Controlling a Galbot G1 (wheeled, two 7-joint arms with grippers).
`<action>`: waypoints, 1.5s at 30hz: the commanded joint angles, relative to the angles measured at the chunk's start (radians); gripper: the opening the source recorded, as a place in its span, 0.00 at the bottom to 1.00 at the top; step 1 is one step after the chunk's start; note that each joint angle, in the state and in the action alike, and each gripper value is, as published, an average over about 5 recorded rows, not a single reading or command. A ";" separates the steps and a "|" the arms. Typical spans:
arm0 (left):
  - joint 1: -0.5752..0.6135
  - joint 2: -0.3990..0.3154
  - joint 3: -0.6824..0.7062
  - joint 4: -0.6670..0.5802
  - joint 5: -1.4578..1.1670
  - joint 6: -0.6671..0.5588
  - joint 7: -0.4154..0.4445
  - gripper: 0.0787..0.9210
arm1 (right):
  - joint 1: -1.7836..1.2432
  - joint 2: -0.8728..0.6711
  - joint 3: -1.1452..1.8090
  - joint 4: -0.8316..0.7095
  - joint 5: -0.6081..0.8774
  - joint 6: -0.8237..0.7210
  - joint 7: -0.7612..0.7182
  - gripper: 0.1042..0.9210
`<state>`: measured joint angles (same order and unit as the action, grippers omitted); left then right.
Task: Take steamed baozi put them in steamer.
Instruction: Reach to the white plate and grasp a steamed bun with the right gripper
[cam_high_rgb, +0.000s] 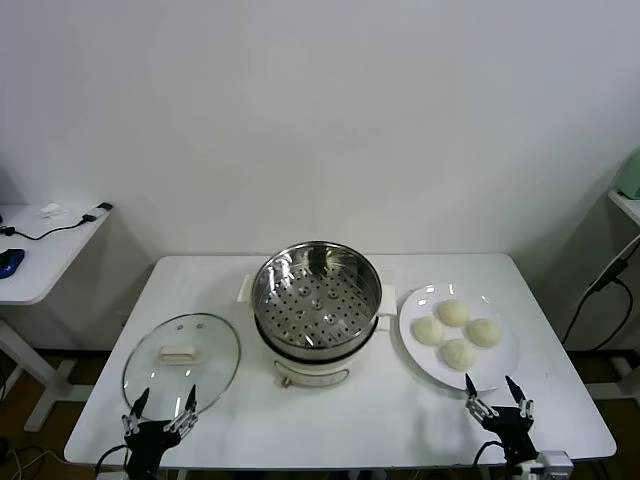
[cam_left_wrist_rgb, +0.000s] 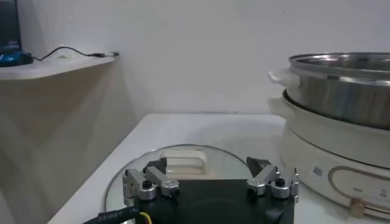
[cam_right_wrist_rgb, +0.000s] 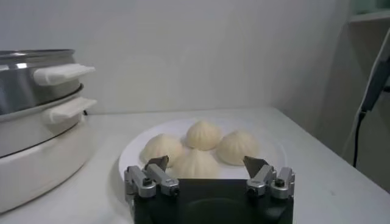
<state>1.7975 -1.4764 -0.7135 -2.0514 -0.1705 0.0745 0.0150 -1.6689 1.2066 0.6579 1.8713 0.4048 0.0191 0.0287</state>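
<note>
My right hand (cam_high_rgb: 498, 397), fingers apart and empty, waits just short of the white plate (cam_right_wrist_rgb: 131, 155) bearing four steamed baozi (cam_right_wrist_rgb: 196, 163), the steamer (cam_high_rgb: 316, 290) off to its left. They look soft and light, so I'd pinch one gently across its sides. Domes up, round, no long axis. My left hand (cam_high_rgb: 160, 407), open too, idles by the glass lid (cam_high_rgb: 181, 360).

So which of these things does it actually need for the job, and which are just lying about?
Needed:
- four steamed baozi on the white plate
- open steamer, empty
- right pincer, open, nearest the plate

Lying about:
- glass lid, flat beside the steamer
- left pincer, open, by the lid
- side desk with cable
</note>
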 joint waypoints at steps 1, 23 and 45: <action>0.002 0.002 -0.001 -0.004 0.005 0.009 -0.001 0.88 | 0.077 -0.058 0.058 0.020 -0.059 -0.090 -0.030 0.88; 0.029 0.008 0.007 -0.031 0.013 -0.031 -0.001 0.88 | 1.528 -0.798 -1.161 -0.658 -0.346 -0.015 -1.058 0.88; -0.016 -0.005 0.010 0.012 0.021 -0.043 0.011 0.88 | 1.963 -0.319 -1.803 -1.161 -0.282 -0.030 -1.216 0.88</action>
<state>1.7939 -1.4804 -0.7037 -2.0537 -0.1499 0.0331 0.0257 0.1789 0.7375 -0.9516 0.9062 0.0989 0.0057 -1.1212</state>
